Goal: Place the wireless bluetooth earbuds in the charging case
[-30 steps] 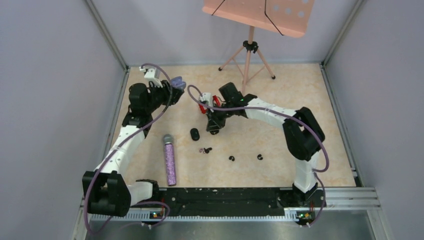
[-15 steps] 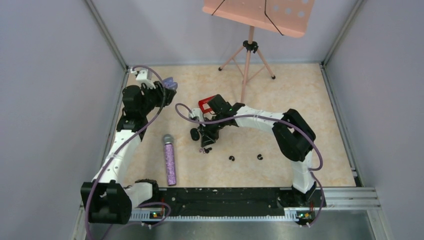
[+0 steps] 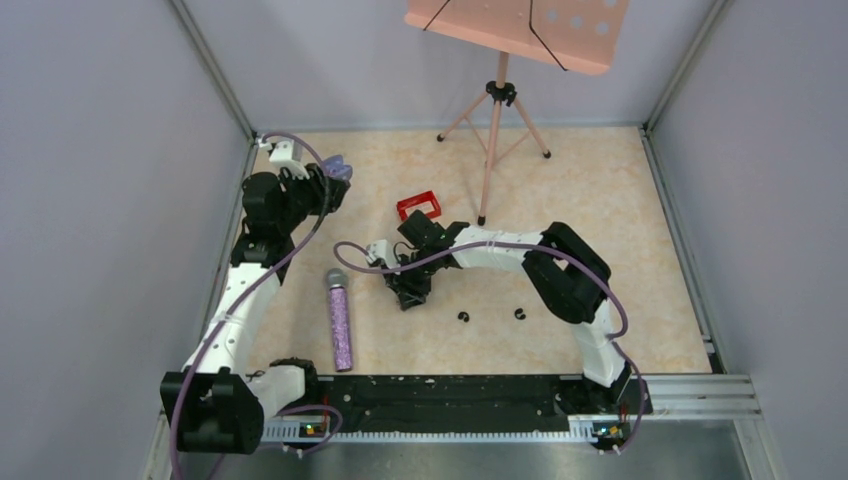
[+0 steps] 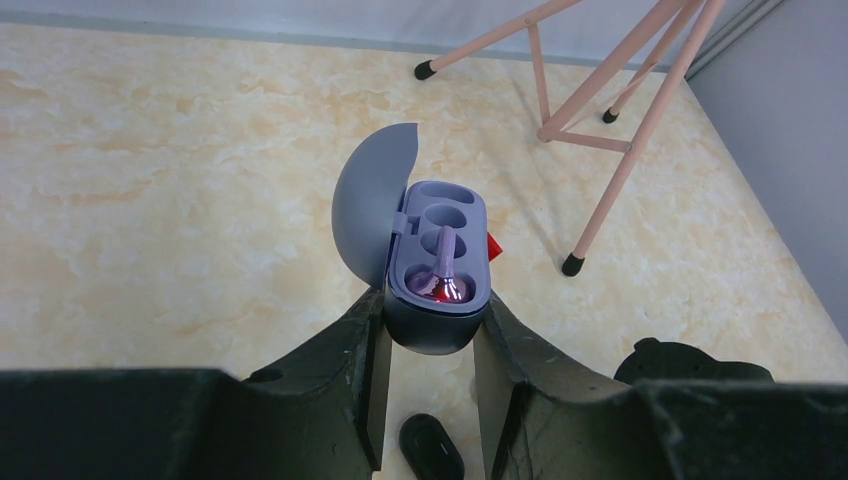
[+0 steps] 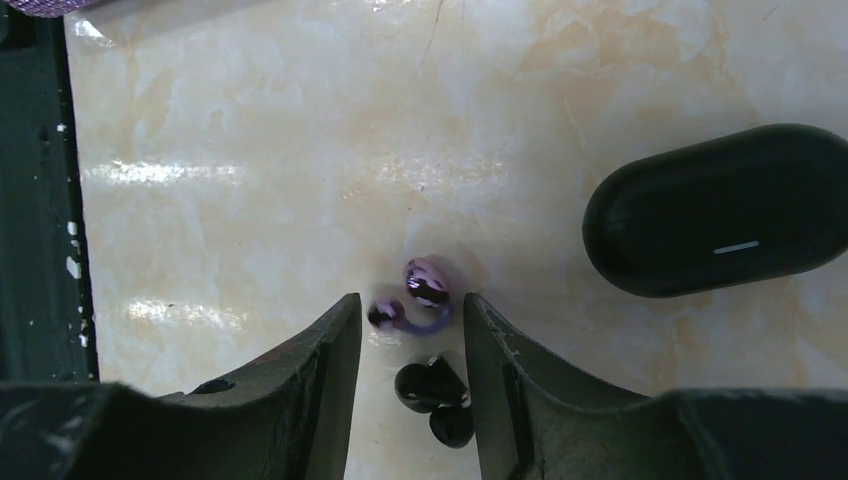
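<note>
My left gripper (image 4: 430, 322) is shut on an open lavender-grey charging case (image 4: 440, 300) and holds it above the table at the far left (image 3: 337, 168). One pinkish-purple earbud (image 4: 441, 281) sits in the case's near socket; the far socket is empty. My right gripper (image 5: 410, 322) is open and low over the table (image 3: 406, 292). Its fingers straddle a loose pinkish-purple earbud (image 5: 424, 290) and a black earbud (image 5: 434, 392) lying on the table. Two more black earbuds (image 3: 463, 317) (image 3: 519, 314) lie to the right.
A closed black oval case (image 5: 724, 210) lies just beside the right gripper. A glittery purple microphone (image 3: 340, 322) lies at the near left. A red frame (image 3: 419, 206) and a pink music stand's tripod (image 3: 494, 112) are further back.
My right gripper has moved towards the near left and down, from beside the red frame to over the purple and black earbuds. The left arm shifted slightly left with the case.
</note>
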Controlling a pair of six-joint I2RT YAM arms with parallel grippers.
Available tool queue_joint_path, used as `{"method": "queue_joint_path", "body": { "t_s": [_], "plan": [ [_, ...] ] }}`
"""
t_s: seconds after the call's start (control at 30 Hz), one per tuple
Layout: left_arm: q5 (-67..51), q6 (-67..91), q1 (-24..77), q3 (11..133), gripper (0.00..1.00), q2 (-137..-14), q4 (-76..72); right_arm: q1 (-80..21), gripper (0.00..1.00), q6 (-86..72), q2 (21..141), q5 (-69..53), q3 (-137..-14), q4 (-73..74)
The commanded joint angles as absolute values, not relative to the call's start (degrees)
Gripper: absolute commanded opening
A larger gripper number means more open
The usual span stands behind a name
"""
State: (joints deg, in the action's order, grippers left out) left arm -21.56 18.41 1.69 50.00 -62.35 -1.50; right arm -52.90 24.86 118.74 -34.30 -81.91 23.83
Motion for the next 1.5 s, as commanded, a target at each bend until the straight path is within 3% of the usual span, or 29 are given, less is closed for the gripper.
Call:
{"method": "queue_joint_path", "body": {
  "t_s": [0.0, 0.27, 0.53, 0.8, 0.93, 1.27, 1.47],
  "plan": [
    [-21.1, 18.1, 1.3, 50.6, 0.00, -60.6, -2.8, -54.1, 0.40, 26.8, 119.5, -30.8, -84.9, 23.7],
    [-20.8, 18.0, 1.1, 50.5, 0.00, -60.1, -2.1, -54.5, 0.34, 27.7, 119.4, -28.7, -84.4, 22.9],
    [-20.8, 18.3, 1.1, 49.6, 0.00, -59.5, -2.3, -54.6, 0.35, 26.3, 120.3, -30.8, -84.0, 19.9],
    [-21.1, 17.5, 0.9, 50.1, 0.00, -59.3, -2.0, -54.4, 0.08, 24.5, 117.5, -29.6, -83.6, 18.7],
    [-21.3, 17.6, 0.9, 50.4, 0.00, -60.3, -3.1, -53.3, 0.01, 23.0, 112.9, -29.9, -81.8, 17.9],
    [-23.7, 17.1, 0.8, 51.9, 0.00, -63.3, -5.4, -49.7, 0.00, 22.8, 103.9, -36.1, -77.4, 17.2],
    [-23.4, 14.4, 0.7, 53.7, 0.00, -63.5, -2.6, -51.7, 0.04, 25.8, 100.1, -39.7, -69.8, 5.9]
  ]
}}
